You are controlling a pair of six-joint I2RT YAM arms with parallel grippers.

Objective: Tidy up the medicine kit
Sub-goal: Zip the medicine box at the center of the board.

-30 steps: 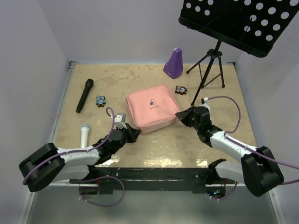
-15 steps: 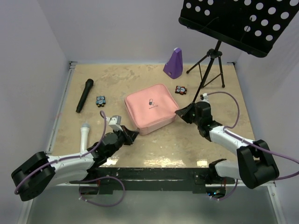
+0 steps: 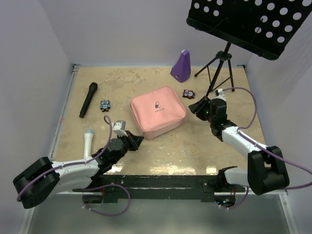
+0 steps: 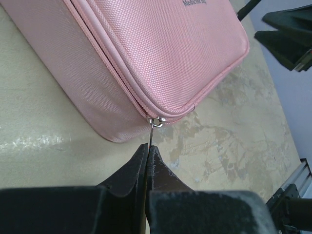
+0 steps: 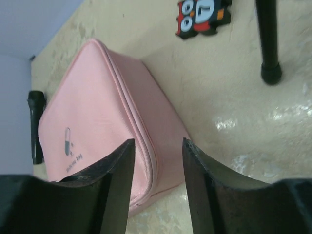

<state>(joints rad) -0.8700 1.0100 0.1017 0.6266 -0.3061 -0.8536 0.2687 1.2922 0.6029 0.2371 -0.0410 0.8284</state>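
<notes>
Left gripper (image 4: 147, 146) clamps the zipper pull (image 4: 152, 134) of the medicine kit (image 4: 161, 53) — right gripper (image 5: 157, 144), jaws apart, beside it.

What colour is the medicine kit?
Pink; the medicine kit shows best in the top external view.

The left tool (image 4: 147, 152) pinches the pink medicine kit's (image 4: 161, 53) zipper pull (image 4: 154, 123).

Bright, even light casts soft shadows, with pale glare patches on the table (image 3: 165, 169) near its front edge.
</notes>
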